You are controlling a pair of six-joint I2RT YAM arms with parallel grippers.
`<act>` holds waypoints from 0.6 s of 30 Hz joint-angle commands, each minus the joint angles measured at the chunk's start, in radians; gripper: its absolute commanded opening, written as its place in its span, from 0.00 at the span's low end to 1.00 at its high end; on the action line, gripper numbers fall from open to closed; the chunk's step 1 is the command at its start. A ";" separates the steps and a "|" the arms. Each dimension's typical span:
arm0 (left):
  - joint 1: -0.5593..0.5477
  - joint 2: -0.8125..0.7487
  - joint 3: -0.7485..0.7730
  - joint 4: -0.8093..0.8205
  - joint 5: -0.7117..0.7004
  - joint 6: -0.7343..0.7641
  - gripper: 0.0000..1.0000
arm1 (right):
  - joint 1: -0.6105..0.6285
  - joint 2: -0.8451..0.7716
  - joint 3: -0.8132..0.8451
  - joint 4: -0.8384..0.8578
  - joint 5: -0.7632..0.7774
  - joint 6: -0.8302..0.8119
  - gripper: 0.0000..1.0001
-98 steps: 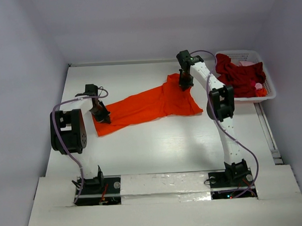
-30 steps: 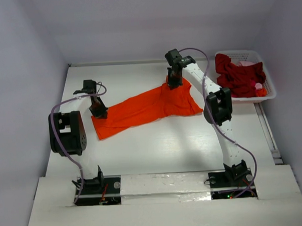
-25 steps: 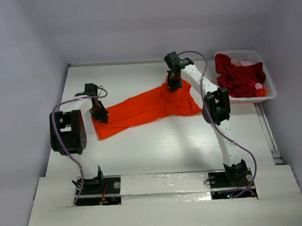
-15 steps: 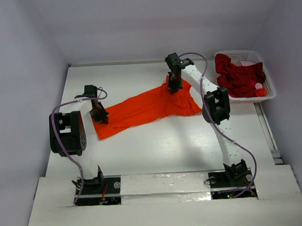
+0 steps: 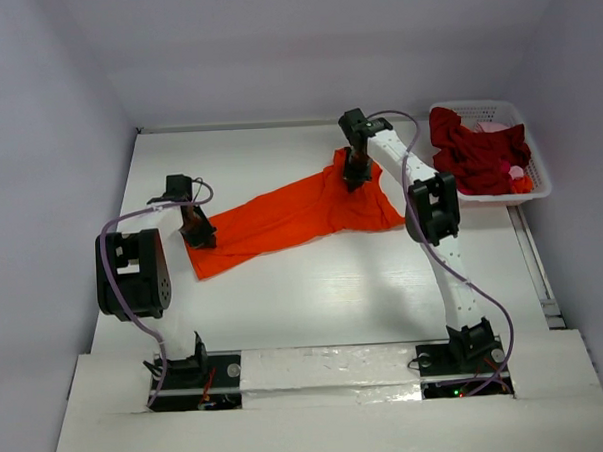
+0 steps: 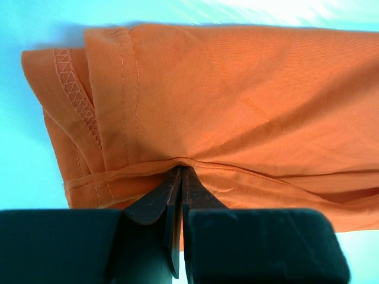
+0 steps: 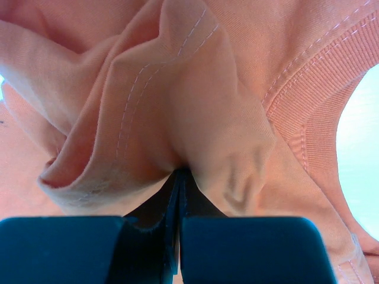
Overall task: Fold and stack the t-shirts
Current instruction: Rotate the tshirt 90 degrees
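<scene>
Orange t-shirt [image 5: 281, 215] lies stretched on the surface [image 5: 315, 295]. Your left tool [image 6: 180, 173] is clamped on its hem and your right tool [image 7: 178, 174] on bunched cloth by the collar, probably to tension it flat. Dark red shirts [image 5: 473, 150] sit in the basket [image 5: 481, 105].

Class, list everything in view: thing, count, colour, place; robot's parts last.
orange t-shirt: one, bright orange, stretched across the table's middle
dark red t-shirts: heap, number unclear, dark red, in the basket
pinkish cloth: one bit, pink, in the basket behind the heap
basket: one, white lattice, table's far right
table: one, white, under everything
left tool: one, black, shut on the orange t-shirt's left end
right tool: one, black, shut on it near the collar
</scene>
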 commanded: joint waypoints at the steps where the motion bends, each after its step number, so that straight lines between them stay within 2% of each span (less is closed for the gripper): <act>1: -0.003 0.028 -0.067 -0.054 0.000 0.013 0.00 | -0.012 0.017 0.064 -0.035 0.005 0.004 0.00; 18: -0.033 0.020 -0.104 -0.064 0.054 -0.012 0.00 | -0.050 0.072 0.181 -0.055 0.002 -0.015 0.00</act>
